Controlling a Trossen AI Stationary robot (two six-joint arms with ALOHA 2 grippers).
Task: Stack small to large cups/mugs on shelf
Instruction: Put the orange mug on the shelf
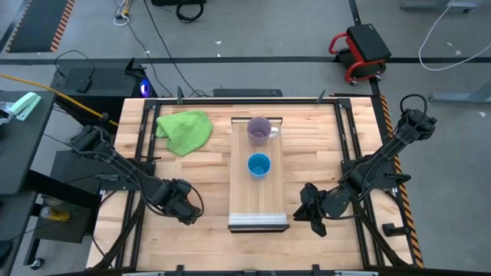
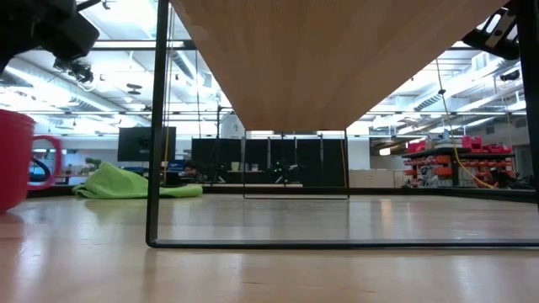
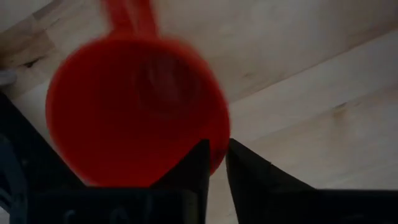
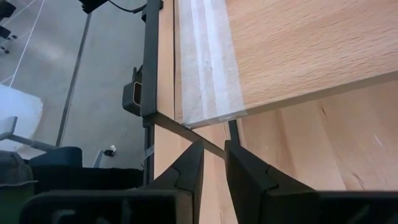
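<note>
Lower left of frame — left pincer (image 3: 213, 163) narrowed over the red mug (image 3: 134, 112) rim; grip unconfirmed — rigid, light, likely slippery.

In the high view the left gripper (image 1: 184, 208) hides the red mug (image 3: 134, 112); the low view's edge crops it, and the left wrist view blurs it.

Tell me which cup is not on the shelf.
The red mug, beside the left gripper on the table; the purple mug and blue cup are on it.
</note>
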